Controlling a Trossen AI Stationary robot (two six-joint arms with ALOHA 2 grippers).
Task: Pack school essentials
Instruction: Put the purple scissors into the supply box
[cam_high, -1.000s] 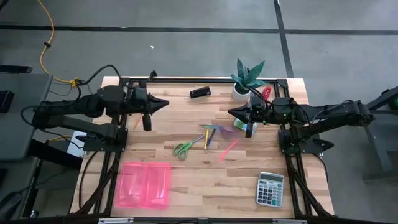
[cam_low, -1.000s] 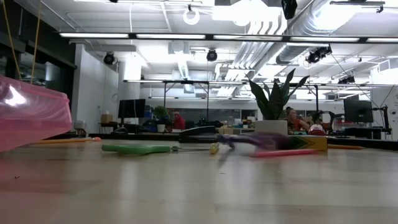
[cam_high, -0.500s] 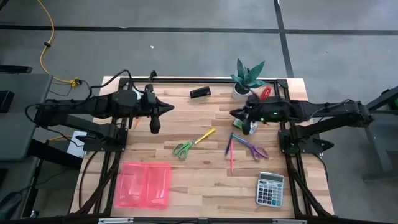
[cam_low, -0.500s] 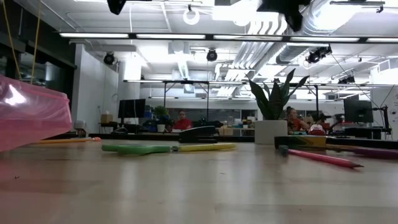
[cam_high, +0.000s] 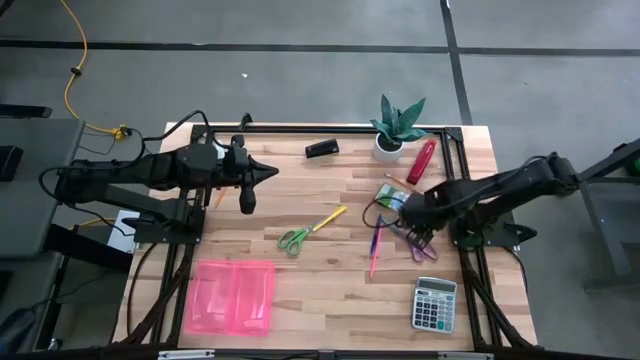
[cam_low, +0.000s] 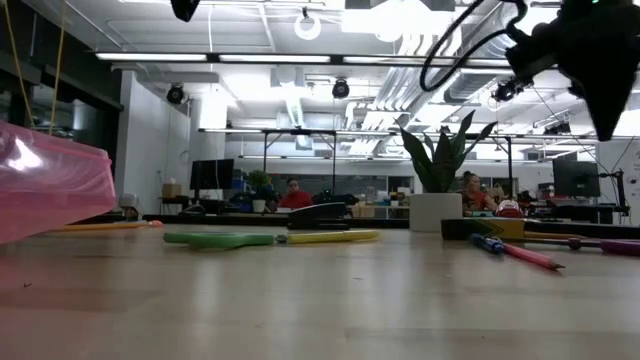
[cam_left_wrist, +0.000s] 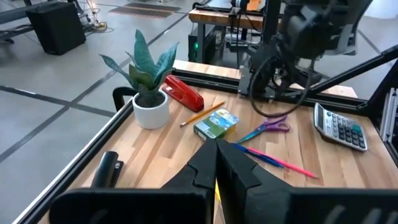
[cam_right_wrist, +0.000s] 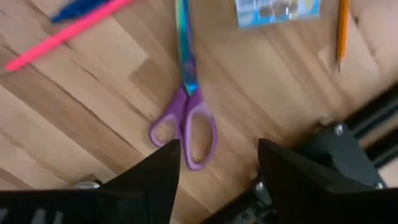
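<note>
We're at pickup: right gripper, jaws wide and empty, hangs over the purple scissors lying flat near the green-blue box; left gripper is shut, parked; next we likely descend, straddle the handles, close

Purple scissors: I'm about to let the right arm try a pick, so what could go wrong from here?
The purple scissors lie flat on the wood, so the open right gripper above them may scrape the table or slide off the thin handles. The pink pencil and blue pencil lie close by and could be knocked or dragged. The scissors also sit near the table's right frame, leaving little room for the jaws on that side.
</note>
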